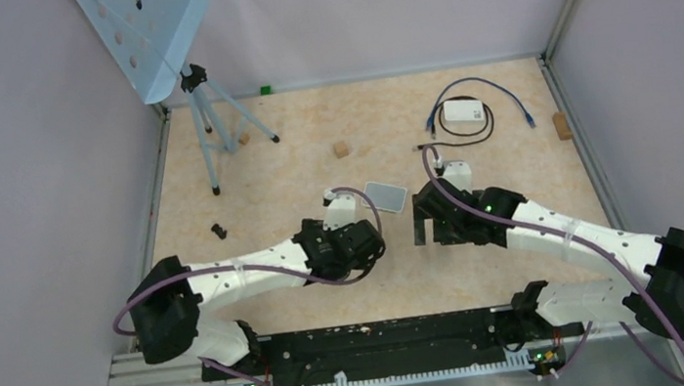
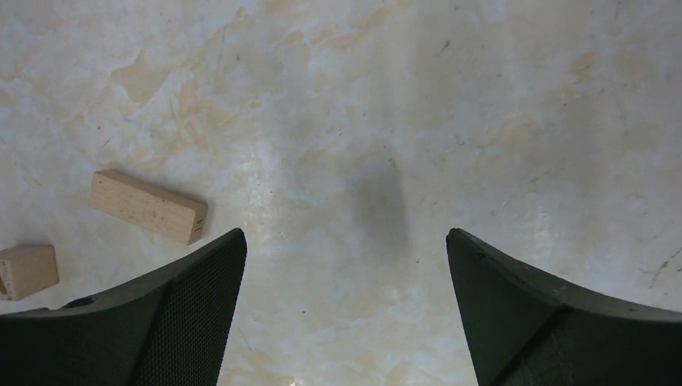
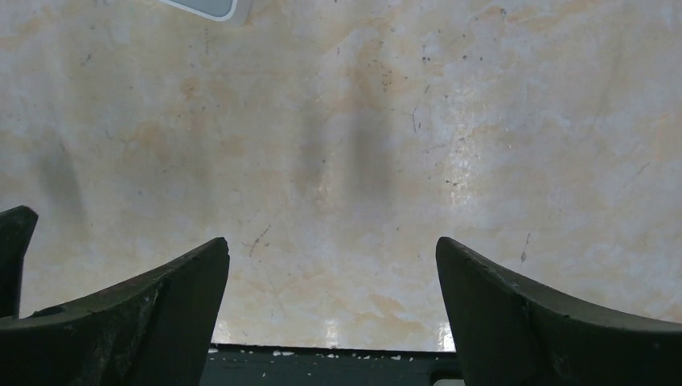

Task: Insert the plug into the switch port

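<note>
Both arms are moving low over the bare, mottled beige worktop [image 1: 291, 130]: left gripper [image 2: 346, 241] and right gripper [image 3: 332, 249] spread wide, holding nothing. The boxy white switch [image 1: 464, 111] sits upper right, a thin blue cable [image 1: 492, 86] looped round it, its plug [image 1: 429, 126] seemingly lying just left.

From high up and behind, we see the whole tabletop [image 1: 310, 128]. Close over that same surface, we look down past the left end effector [image 2: 346, 233] and the right end effector [image 3: 331, 241].
</note>
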